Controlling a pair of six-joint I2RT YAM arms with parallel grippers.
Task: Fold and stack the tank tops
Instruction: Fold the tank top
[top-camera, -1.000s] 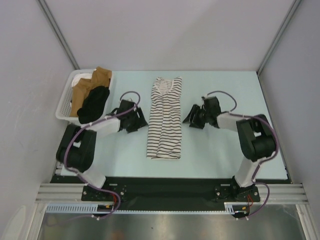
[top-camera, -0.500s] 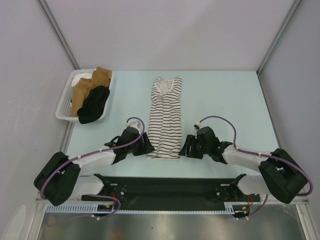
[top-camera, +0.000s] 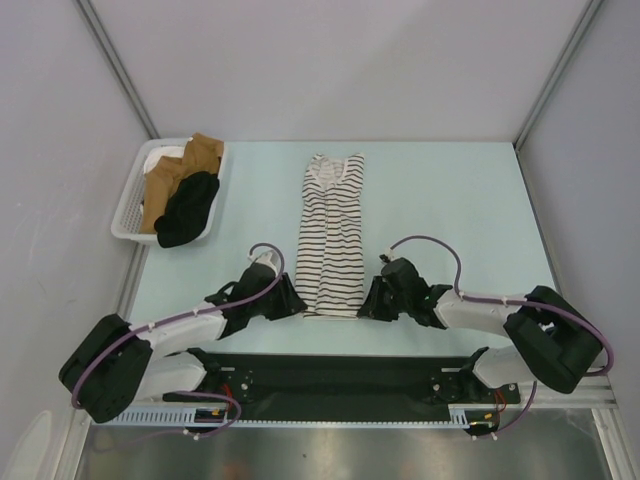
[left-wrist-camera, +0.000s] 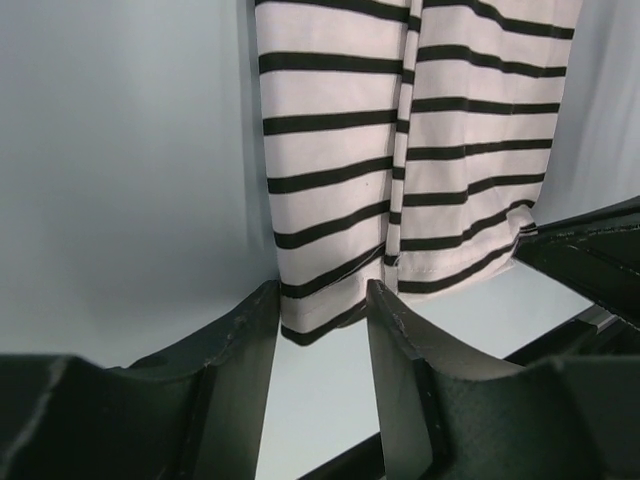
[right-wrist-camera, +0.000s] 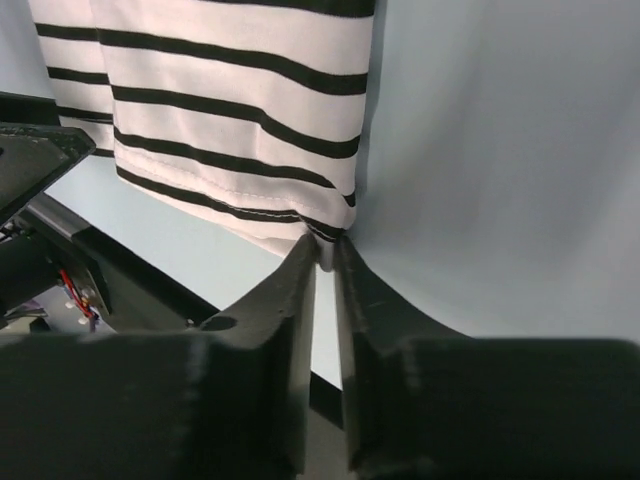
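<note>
Both grippers sit low at the near end of the striped tank top (top-camera: 330, 235). This top lies in the middle of the surface (top-camera: 450, 200). It is folded into a long thin strip. Its long way runs from near to far, with the neck at the far end and the hem at the near end.

The left gripper (left-wrist-camera: 322, 295) is at the near left corner of the hem. Its jaws are apart, with that corner lying between them. It is not pinching anything yet.

The right gripper (right-wrist-camera: 326, 245) is at the near right corner. Its jaws are almost together, and the tip of the hem corner is right at them. I cannot tell if the cloth is really pinched.

The top stretches away from both grippers, toward the far side. Each arm is next to its own corner, so neither one is nearer than the other. I think the next move is to lift the hem and carry it far, over to the neck, to fold the strip in half.

The black tank top (top-camera: 188, 208) lies in the white basket (top-camera: 128, 215) at the far left, next to some brown cloth (top-camera: 200, 155). It is not folded yet.
</note>
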